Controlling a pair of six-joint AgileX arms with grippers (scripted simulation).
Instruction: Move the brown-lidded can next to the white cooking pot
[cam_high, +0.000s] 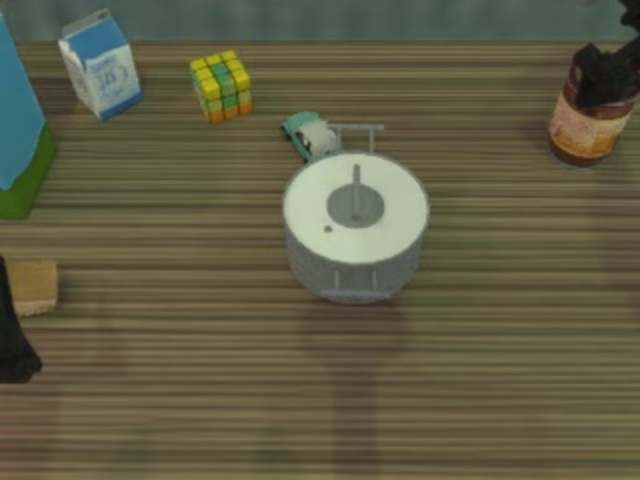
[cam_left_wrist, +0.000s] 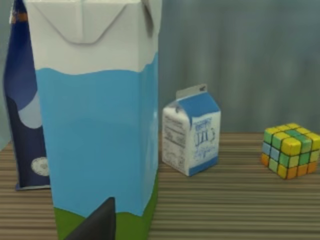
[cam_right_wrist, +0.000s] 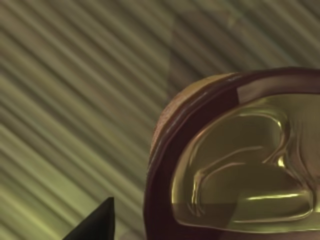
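**Right gripper on top of the can, far from the pot**

While the black right gripper (cam_high: 607, 72) sits right on top of the small dark red-brown can with the brown round lid and pale orange label (cam_high: 583, 125), I cannot tell if its fingers are squeezing the can or just around it. The can stands at the far right of the striped brown wooden table (cam_high: 480, 380). It is well apart from the big round grey pot with the flat white lid (cam_high: 355, 225), which sits in the middle of the table. A little teal and white toy car (cam_high: 312, 136) is just behind the pot. Further left are a colourful puzzle cube (cam_high: 221, 86) and a small blue and white milk carton (cam_high: 100, 63). The left arm (cam_high: 14, 340) is parked at the left edge, near a tall blue, white and green carton (cam_left_wrist: 97, 120).
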